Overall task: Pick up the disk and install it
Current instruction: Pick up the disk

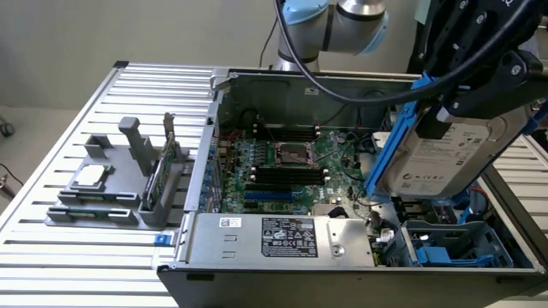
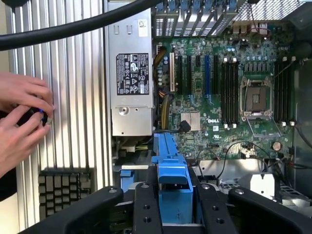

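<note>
Gripping the disk (image 1: 445, 160): the gripper (image 1: 462, 114) is clamped on its upper end. In the wrist view the black fingers (image 2: 146, 209) sit on either side of the blue bracket (image 2: 170, 165), pressed against it.

Exterior view, clock directions as seen there:
- Disk hangs from the gripper toward 7 o'clock, tilted, with its white label facing the camera and the blue bracket along its edge. It is held in the air over the open case (image 1: 214, 128), clear of the floor of the case.
- Drive bay (image 1: 445, 247), with blue plastic parts, lies at 6 o'clock of the disk, below it and apart from it.
- Motherboard (image 1: 283, 167) lies at 9 o'clock of the disk, flat in the case. CPU socket (image 1: 289, 154) is near the middle of the board.
- Power supply (image 1: 283, 237) sits at 8 o'clock of the disk, along the near wall of the case.
- Arm (image 1: 342, 19) stands at 11 o'clock of the gripper, with a black cable (image 1: 360, 96) looping down from it.
- Grey fixture (image 1: 102, 199) rests on the slatted table (image 1: 51, 256), close beside the case at its 9 o'clock. It holds a square chip (image 1: 92, 176) and an upright green card (image 1: 158, 176).

Wrist view: a person's hands (image 2: 19, 122) are over the slatted table beside the case, closed round a small dark object. I cannot tell what it is.
</note>
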`<state>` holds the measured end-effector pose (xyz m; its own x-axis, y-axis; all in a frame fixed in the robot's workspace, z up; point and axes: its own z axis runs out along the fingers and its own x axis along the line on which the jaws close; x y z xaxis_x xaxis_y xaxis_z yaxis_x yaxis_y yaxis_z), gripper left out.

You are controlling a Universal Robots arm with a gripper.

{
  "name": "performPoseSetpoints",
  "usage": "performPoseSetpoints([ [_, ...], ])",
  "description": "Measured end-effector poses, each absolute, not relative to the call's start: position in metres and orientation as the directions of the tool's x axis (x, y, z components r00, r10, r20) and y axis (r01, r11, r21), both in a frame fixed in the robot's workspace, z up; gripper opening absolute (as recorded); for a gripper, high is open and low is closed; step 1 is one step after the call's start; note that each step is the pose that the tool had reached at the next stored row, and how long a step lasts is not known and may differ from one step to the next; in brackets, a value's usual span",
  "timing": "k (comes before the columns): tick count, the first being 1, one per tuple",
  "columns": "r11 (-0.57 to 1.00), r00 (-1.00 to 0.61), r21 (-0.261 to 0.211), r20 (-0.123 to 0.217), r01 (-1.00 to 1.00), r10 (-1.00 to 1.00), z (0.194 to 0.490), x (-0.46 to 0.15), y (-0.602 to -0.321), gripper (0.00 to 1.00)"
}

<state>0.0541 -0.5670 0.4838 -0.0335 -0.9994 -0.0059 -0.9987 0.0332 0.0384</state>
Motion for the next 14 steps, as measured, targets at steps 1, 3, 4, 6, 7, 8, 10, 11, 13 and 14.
performPoseSetpoints([
  [1,0.033,-0.033,0.038,-0.006,-0.999,-0.999,0.484,0.057,-0.57,0.33],
  [3,0.033,-0.033,0.038,-0.006,-0.999,-0.999,0.483,0.062,-0.576,0.33],
  [4,0.033,-0.033,0.038,-0.006,-0.999,-0.999,0.483,0.064,-0.579,0.33],
  [6,0.033,-0.033,0.038,-0.006,-0.999,-0.999,0.481,0.07,-0.583,0.33],
  [7,0.033,-0.033,0.038,-0.006,-0.999,-0.999,0.48,0.073,-0.584,0.33],
  [8,0.033,-0.033,0.038,-0.006,-0.999,-0.999,0.478,0.078,-0.585,0.33],
  [10,0.033,-0.033,0.038,-0.004,-0.999,-0.999,0.474,0.087,-0.585,0.33],
  [11,0.033,-0.033,0.038,-0.003,-0.999,-0.999,0.472,0.092,-0.585,0.33],
  [13,0.033,-0.033,0.038,-0.001,-0.999,-0.999,0.469,0.101,-0.585,0.33],
  [14,0.033,-0.033,0.038,0.0,-0.999,-0.999,0.467,0.105,-0.585,0.33],
])
